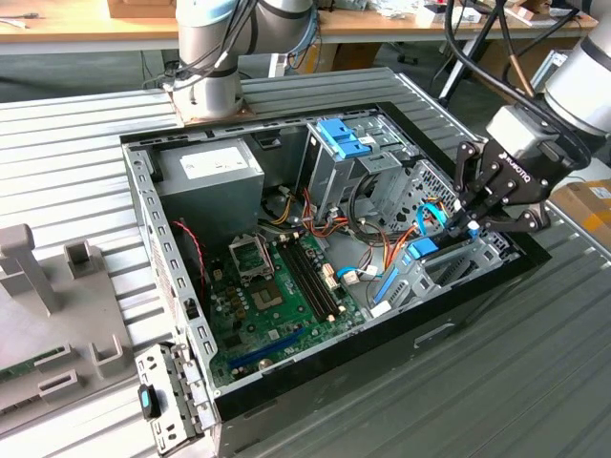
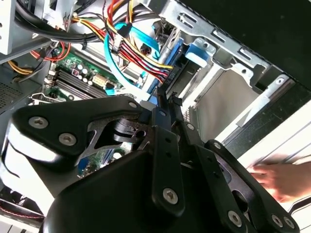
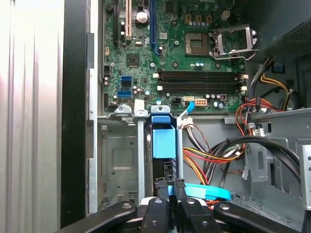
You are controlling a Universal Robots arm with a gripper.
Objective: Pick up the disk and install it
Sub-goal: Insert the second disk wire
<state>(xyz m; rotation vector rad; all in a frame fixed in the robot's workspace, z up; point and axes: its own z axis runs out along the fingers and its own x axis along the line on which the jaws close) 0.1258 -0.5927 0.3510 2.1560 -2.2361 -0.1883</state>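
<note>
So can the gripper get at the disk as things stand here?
Probably yes: the gripper is already at the disk, which stands on edge in its bay. Nothing lies between them; the orange and blue cables run alongside.

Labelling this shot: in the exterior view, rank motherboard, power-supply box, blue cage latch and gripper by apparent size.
1. Motherboard
2. Power-supply box
3. Gripper, nearer the camera, so unsure
4. Blue cage latch

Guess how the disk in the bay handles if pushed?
The disk stands on edge in the metal bay, so it probably slides along it rather than tipping. Likely stiff, dense; its blue plastic carrier may flex slightly.
</note>
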